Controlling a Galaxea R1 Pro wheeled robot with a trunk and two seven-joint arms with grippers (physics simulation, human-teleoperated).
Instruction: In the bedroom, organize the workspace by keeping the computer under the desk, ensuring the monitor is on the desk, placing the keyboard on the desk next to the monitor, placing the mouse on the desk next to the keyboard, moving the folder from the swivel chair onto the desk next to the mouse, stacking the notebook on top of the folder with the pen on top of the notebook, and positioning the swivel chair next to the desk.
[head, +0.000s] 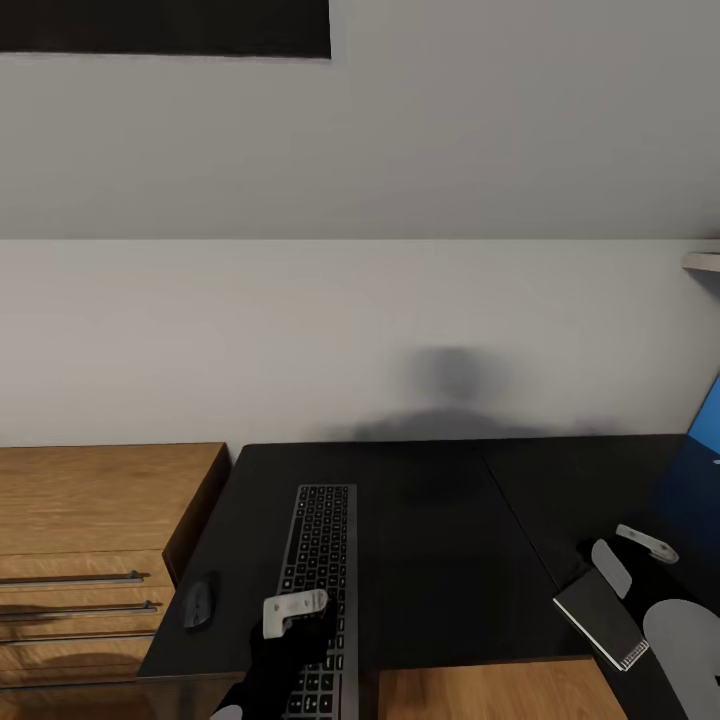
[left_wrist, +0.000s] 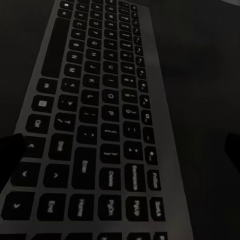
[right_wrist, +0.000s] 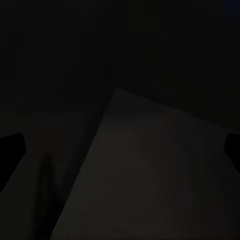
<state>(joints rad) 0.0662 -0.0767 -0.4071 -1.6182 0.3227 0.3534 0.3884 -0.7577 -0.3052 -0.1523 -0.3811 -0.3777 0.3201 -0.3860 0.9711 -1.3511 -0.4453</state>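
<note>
The keyboard (head: 320, 590) lies lengthwise on the black table (head: 450, 560), running from the near edge toward the wall, close to the table's left end. The left hand (head: 293, 625) hovers directly over the keyboard's near part, its pale wrist piece above the keys. In the left wrist view the keyboard (left_wrist: 97, 125) spreads out just below, and the dark tips of the two fingers (left_wrist: 11, 155) sit far apart at either side with nothing between them, so this hand is open.

The mouse (head: 199, 602) rests on the table just left of the keyboard, near the left edge, beside the left hand but apart from it. Past that edge stands an oak drawer unit (head: 90, 540) with bar handles.

The notebook (head: 601, 617), dark grey, lies tilted near the table's near edge toward the right end. The right hand (head: 632, 556) is just above and beyond it. In the right wrist view the notebook (right_wrist: 155, 175) fills the dim space below widely spread fingers (right_wrist: 11, 155); this hand is open too, holding nothing.
</note>
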